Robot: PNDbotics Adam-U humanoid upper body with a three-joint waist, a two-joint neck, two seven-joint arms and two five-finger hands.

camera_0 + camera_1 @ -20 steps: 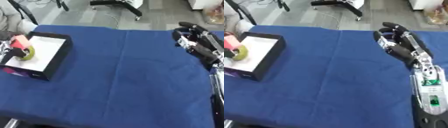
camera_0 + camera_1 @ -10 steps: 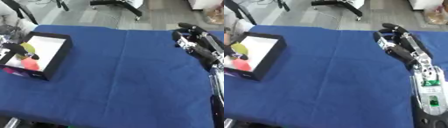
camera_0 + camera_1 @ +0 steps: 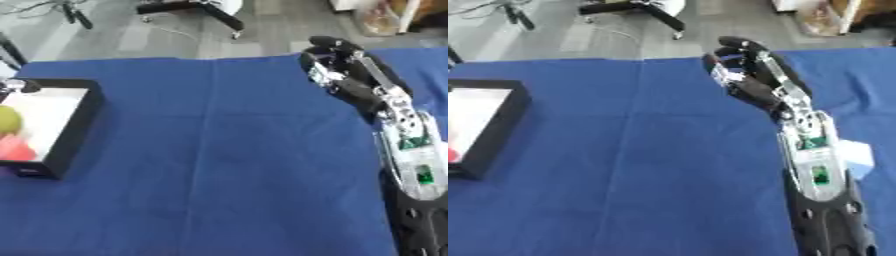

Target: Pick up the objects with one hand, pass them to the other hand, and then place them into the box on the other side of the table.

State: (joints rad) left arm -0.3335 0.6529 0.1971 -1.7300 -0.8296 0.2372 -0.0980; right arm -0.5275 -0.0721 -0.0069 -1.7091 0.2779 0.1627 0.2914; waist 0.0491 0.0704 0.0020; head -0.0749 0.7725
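A black box (image 3: 75, 131) with a white inside stands at the table's left edge. In it lie a yellow-green round object (image 3: 7, 120) and a red-pink object (image 3: 14, 148). Only a small silver and dark part of my left hand (image 3: 10, 86) shows, at the box's far corner by the picture's edge. My right hand (image 3: 747, 79) hovers over the far right of the blue table (image 3: 227, 165), open with its fingers relaxed and nothing in it. Its arm runs down the right side of the view.
A white cube lies on the cloth just right of my right forearm. Beyond the table's far edge are grey floor and an office chair base (image 3: 194, 7). A bag (image 3: 381, 16) stands on the floor at the far right.
The left hand held the objects over the box, then they lay inside it, and the hand has drawn back to the left edge. The camera has turned right.
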